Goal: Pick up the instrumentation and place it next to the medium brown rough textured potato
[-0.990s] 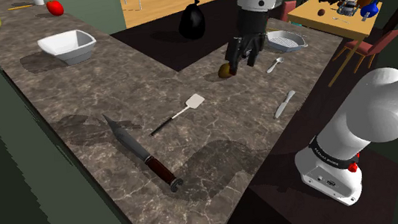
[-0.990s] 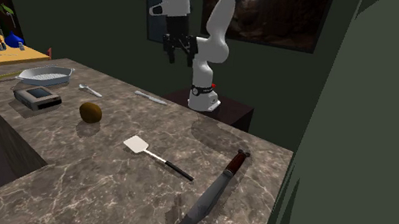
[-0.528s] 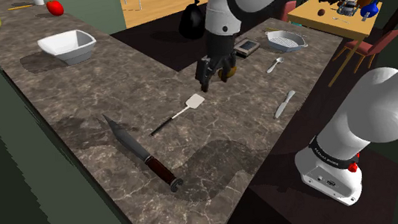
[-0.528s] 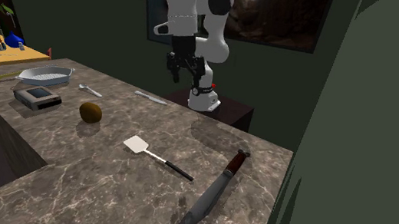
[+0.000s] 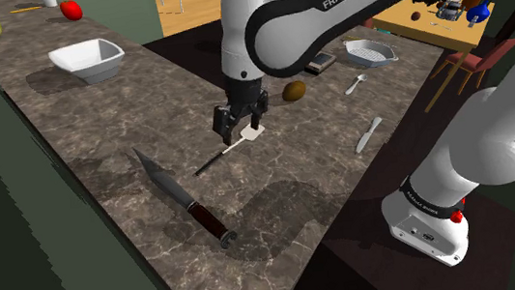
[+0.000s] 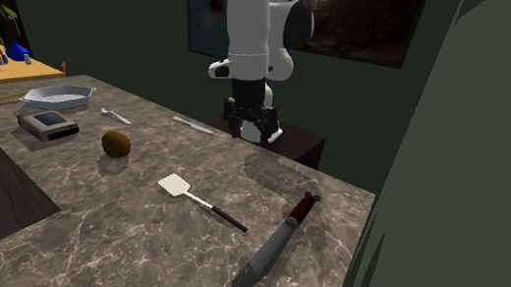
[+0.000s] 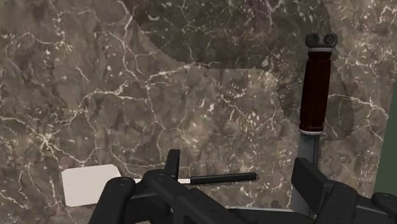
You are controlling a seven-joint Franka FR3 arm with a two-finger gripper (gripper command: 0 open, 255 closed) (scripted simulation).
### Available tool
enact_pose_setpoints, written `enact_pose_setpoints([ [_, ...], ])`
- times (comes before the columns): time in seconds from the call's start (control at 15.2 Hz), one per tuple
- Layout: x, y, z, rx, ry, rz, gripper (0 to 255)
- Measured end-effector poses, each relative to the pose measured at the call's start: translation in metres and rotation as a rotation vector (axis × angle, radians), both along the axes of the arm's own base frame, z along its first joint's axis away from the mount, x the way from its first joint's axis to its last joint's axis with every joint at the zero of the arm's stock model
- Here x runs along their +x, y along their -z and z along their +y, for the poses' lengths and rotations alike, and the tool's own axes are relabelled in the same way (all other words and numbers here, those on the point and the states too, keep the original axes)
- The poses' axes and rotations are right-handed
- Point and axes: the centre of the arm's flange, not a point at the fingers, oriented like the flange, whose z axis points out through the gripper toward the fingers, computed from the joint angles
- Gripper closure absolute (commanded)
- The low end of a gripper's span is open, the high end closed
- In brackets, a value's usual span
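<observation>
Gripper (image 5: 241,128) hangs above the spatula (image 7: 92,186), fingers apart and empty, since nothing is grasped yet. The instrumentation, probably the big knife with the dark red handle, lies flat on the marble counter (image 5: 146,111) near the spatula, well apart from the potato.

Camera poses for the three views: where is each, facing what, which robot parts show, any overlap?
Shoulder view: beside the stand, looking down over the counter; stand, arm and gripper show.
Second exterior view: across the counter, facing the arm and gripper.
Wrist view: on the hand, looking down at the counter; open fingers show.
Shared: spatula and knife lie in all three.
</observation>
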Motion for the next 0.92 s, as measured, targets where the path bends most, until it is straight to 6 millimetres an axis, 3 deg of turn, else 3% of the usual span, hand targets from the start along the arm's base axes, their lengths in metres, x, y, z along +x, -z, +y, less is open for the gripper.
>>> enact_pose_setpoints([
  [0.92,0.071,0.092,0.139,-0.009,-0.026,-0.043,0],
])
